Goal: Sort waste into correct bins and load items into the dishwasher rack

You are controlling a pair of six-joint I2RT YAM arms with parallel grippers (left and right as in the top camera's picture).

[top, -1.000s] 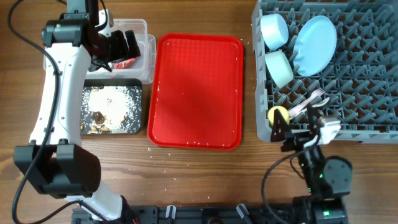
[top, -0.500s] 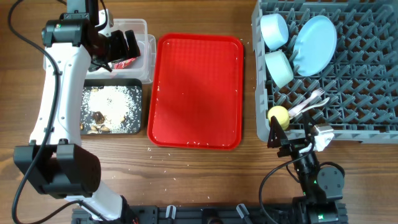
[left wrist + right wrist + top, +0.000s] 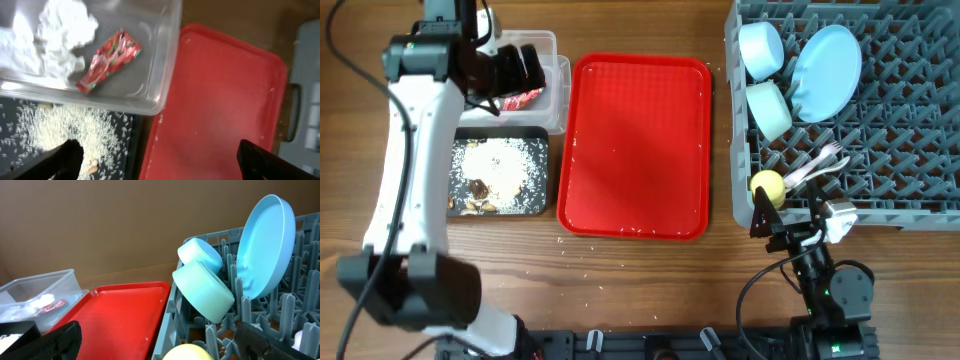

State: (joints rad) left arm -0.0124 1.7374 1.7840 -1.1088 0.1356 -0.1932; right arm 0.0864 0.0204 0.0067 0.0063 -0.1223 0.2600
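The red snack wrapper point(image 3: 109, 61) and white tissue point(image 3: 60, 35) lie in the clear tub point(image 3: 165, 75). My left gripper point(image 3: 160, 165) hangs open and empty above the tub's near edge point(image 3: 520, 75). White crumbs and brown bits cover the black tray point(image 3: 500, 176). The grey rack point(image 3: 880, 130) holds two blue bowls point(image 3: 200, 252) point(image 3: 202, 290), the blue plate point(image 3: 265, 245), the yellow cup point(image 3: 767, 184) and the white spoon and fork point(image 3: 815, 165). My right gripper point(image 3: 155, 340) is open and empty, just in front of the rack's front left corner point(image 3: 790, 222).
The flat red tray point(image 3: 638, 145) lies between the bins and the rack, with a few white specks along its near edge. Loose crumbs dot the wooden table in front of it. The rack's right half holds only pegs.
My right gripper is still at the rack's front edge, beside the yellow cup, which stays in the rack. The left arm has barely moved.
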